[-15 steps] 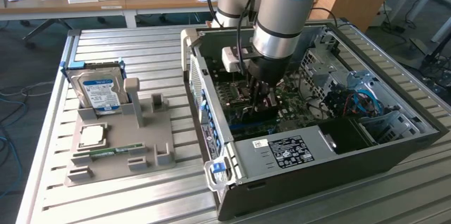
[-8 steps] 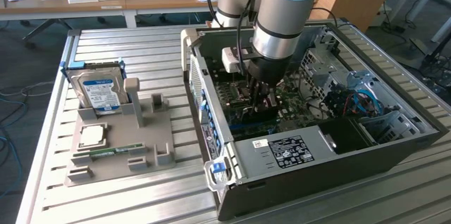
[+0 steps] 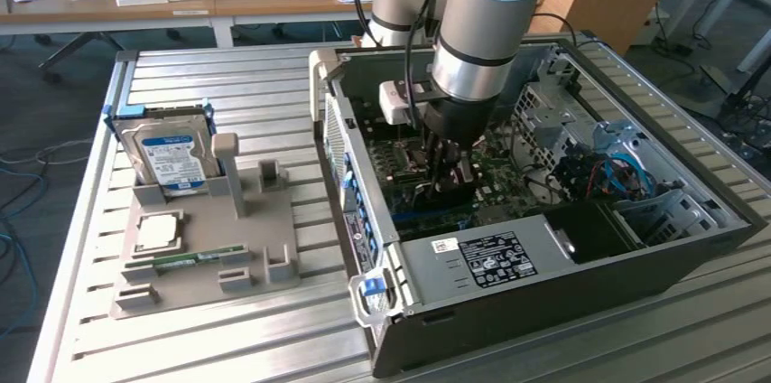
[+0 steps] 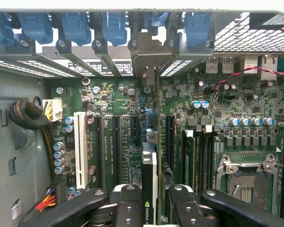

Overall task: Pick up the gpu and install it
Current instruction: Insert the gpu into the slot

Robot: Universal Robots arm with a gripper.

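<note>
Gripping the gpu (image 4: 149, 189) edge-on between both claw (image 4: 149, 208) fingers (image 4: 128, 208), closed tight on the card's top edge, green logo showing near the grip. Card held upright, over the green motherboard (image 4: 217, 118), lined up with the black expansion slots (image 4: 116, 142), silvery end bracket (image 4: 146, 56) up at the rear slot openings under the blue clips (image 4: 75, 26); seated or just above the slot, cannot tell. Exterior view: arm (image 3: 488, 22) reaching straight down into the open computer case (image 3: 543, 311), claw (image 3: 449, 175) low over the board. Power supply (image 3: 488, 256) with white label at the case's near end. Grey parts holder (image 3: 205, 247) on the slatted tabletop (image 3: 217, 85) at the exterior view's left, well apart from the case, holding the blue-labelled hard drive (image 3: 169, 153) upright, a processor chip (image 3: 157, 231) lying flat, a green memory stick (image 3: 193, 258) just beside it.
</note>
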